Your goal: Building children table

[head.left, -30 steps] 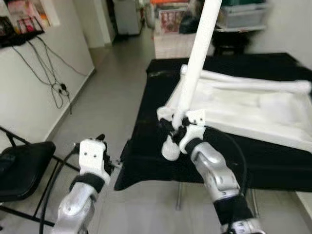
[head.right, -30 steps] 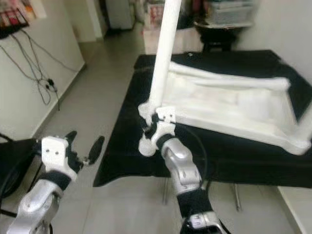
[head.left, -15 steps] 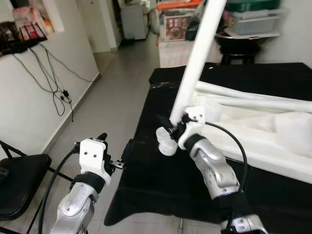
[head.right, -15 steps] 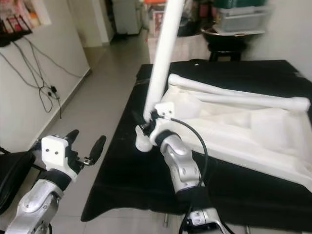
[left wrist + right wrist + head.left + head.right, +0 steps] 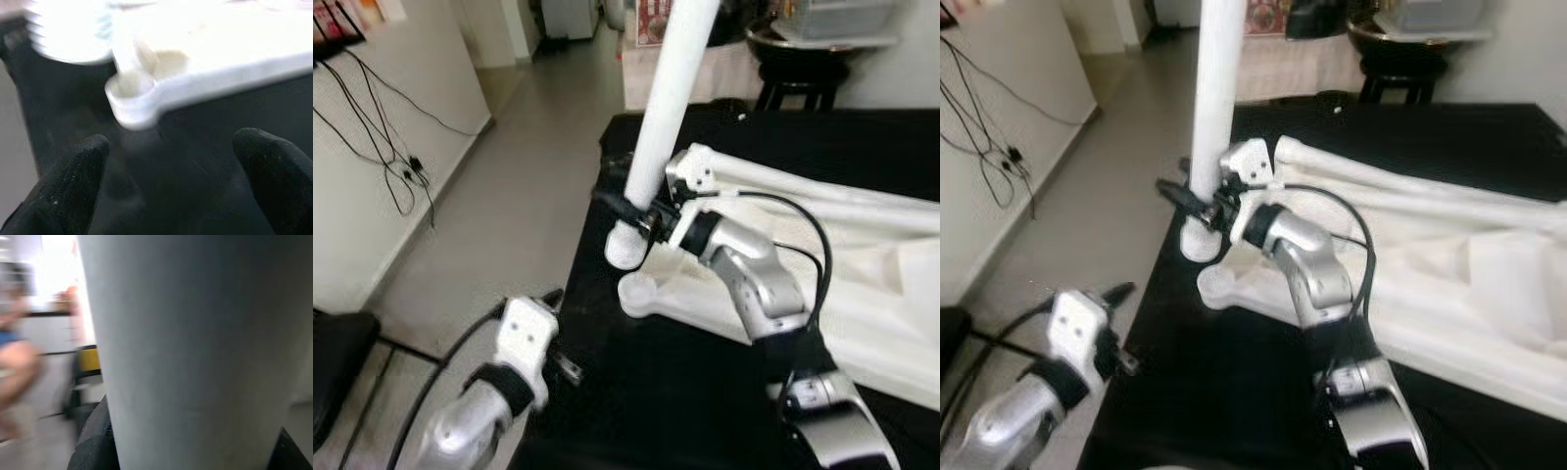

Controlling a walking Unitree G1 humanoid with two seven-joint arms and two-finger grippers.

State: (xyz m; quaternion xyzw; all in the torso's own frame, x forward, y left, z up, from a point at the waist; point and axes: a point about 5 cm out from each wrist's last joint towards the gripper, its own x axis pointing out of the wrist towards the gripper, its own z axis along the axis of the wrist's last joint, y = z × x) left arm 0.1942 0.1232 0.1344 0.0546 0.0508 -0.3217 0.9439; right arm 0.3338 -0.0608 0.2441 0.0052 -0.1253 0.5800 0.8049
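Assembly looks only begun, by my reading. White tabletop (image 5: 862,284) lies upside down on the black-covered desk (image 5: 666,392), its rounded corner socket (image 5: 638,292) close to the desk's left edge and not yet filled. The right gripper (image 5: 641,217) is pinched on the lower part of a white table leg (image 5: 658,127), held nearly upright with its foot (image 5: 625,245) just beside that socket, toward the desk's far-left corner — not yet seated in it. Another leg (image 5: 1400,186) lies loose along the tabletop's far side, so seating this one and fitting the rest are what remain.

The left gripper (image 5: 171,171) hangs off the desk's left edge with fingers spread and nothing between them, aimed at the socket corner.

No brand, label or writing can be read on the parts — distant boxes are too blurred.
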